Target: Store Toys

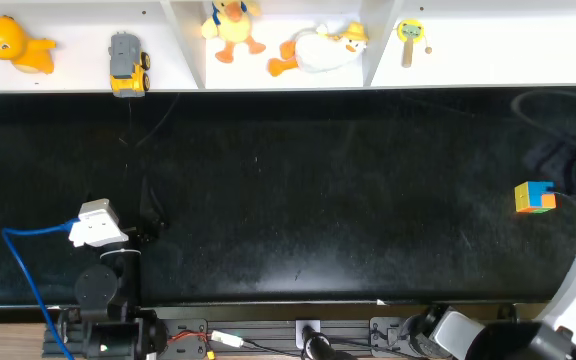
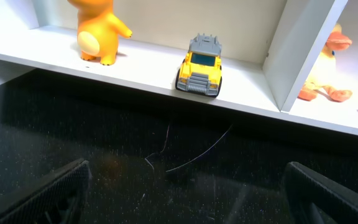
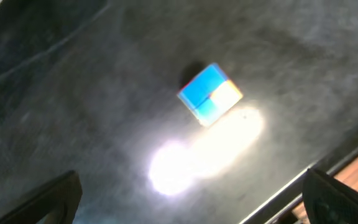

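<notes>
A multicoloured cube [image 1: 535, 198] lies on the black table [image 1: 318, 200] near its right edge, and its blue face with an orange corner shows in the right wrist view [image 3: 210, 93]. My right gripper [image 3: 191, 205] hovers above the table close to the cube, open and holding nothing. On the white shelf [image 1: 288, 82] at the back stand an orange figure [image 1: 13, 45], a yellow truck [image 1: 128, 65], a yellow duck [image 1: 233, 28], a white duck [image 1: 318, 48] on its side and a rattle [image 1: 410, 38]. My left gripper [image 2: 185, 199] is open and empty, low over the table, facing the truck [image 2: 201, 65] and the orange figure [image 2: 98, 28].
Upright dividers [image 1: 196, 40] split the shelf into compartments. A blue cable [image 1: 23, 265] runs from the left arm [image 1: 98, 225] at the front left. The table's front right edge [image 3: 328, 162] lies close to the cube.
</notes>
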Robot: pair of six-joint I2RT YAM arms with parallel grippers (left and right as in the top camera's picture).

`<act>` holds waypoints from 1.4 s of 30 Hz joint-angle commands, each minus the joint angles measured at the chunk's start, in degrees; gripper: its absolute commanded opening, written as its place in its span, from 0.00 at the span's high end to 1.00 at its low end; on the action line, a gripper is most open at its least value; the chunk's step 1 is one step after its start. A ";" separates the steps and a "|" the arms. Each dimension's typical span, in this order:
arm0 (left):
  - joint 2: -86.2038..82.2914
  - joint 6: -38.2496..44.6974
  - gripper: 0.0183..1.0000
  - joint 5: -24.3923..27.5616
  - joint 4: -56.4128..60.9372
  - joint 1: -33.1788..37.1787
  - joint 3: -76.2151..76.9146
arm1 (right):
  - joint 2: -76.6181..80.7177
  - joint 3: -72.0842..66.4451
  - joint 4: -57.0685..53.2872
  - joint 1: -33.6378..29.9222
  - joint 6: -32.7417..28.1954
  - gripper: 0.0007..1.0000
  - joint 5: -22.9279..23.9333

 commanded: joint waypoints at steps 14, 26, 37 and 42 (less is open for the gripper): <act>-0.59 -0.63 0.00 -0.24 0.31 0.44 -0.52 | 7.06 0.74 4.11 -7.28 19.34 0.00 1.01; -0.59 -0.66 0.00 -0.24 0.31 0.44 -0.52 | 7.06 -7.67 12.22 -8.94 25.40 0.00 -0.15; -0.59 -0.66 0.00 -0.24 0.31 0.44 -0.52 | 8.22 -13.35 19.56 -8.98 26.56 0.00 0.00; -0.59 -0.66 0.00 -0.24 0.31 0.44 -0.52 | 11.21 -13.35 21.70 -8.87 26.56 0.00 -2.05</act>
